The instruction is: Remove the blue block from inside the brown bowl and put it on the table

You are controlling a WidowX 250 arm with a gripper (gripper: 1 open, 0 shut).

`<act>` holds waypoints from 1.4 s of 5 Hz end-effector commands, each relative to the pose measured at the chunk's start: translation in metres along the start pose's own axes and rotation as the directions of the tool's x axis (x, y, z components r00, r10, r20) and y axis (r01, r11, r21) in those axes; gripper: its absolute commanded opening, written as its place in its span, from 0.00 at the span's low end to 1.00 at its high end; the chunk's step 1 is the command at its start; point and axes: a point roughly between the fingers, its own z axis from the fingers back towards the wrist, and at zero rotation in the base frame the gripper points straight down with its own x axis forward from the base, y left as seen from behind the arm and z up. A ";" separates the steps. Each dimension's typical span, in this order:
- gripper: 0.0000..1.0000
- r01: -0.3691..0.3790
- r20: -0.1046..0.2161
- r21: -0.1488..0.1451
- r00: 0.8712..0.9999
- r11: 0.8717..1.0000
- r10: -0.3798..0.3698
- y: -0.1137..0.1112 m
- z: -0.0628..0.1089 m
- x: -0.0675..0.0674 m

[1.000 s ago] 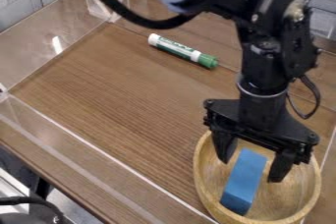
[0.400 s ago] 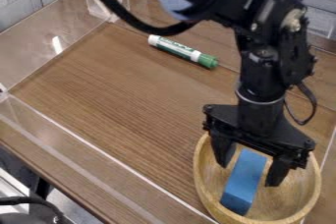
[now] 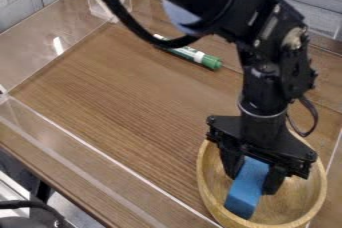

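Grip first, from the single camera view: pincer [image 3: 257, 169] pointing straight down inside the brown bowl [image 3: 213, 191], fingers drawn in against the two long flanks of the blue block [image 3: 249, 186], clenched on it by the look of things. Block resting low in the bowl toward its near side, leaning against the inner wall, upper end caught between the fingers, lower end near the bowl's floor and front rim. Best handled, by this reading, with a straight vertical lift until the block's lower end clears the thick rim, no sideways drag while inside, since a tilted block could catch the wall or tip the bowl. Worth checking that the hold sits square on the flanks and not on a corner; otherwise a likely swivel in the grasp. Then a carry over to bare counter [image 3: 120, 82], well apart from the green-and-white marker [image 3: 195, 54] farther back, and a low release. As for the block itself: plain bright blue, matte, rectangular and elongated, smooth faces, crisp edges, much smaller than the wide, shallow, light tan bowl around it.
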 end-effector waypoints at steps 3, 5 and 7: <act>0.00 0.009 0.024 -0.015 1.000 1.000 -0.009 0.000 0.015 0.005; 0.00 0.016 0.021 -0.016 1.000 1.000 -0.016 0.002 0.021 0.004; 0.00 0.023 0.021 -0.019 1.000 1.000 -0.023 0.004 0.028 0.003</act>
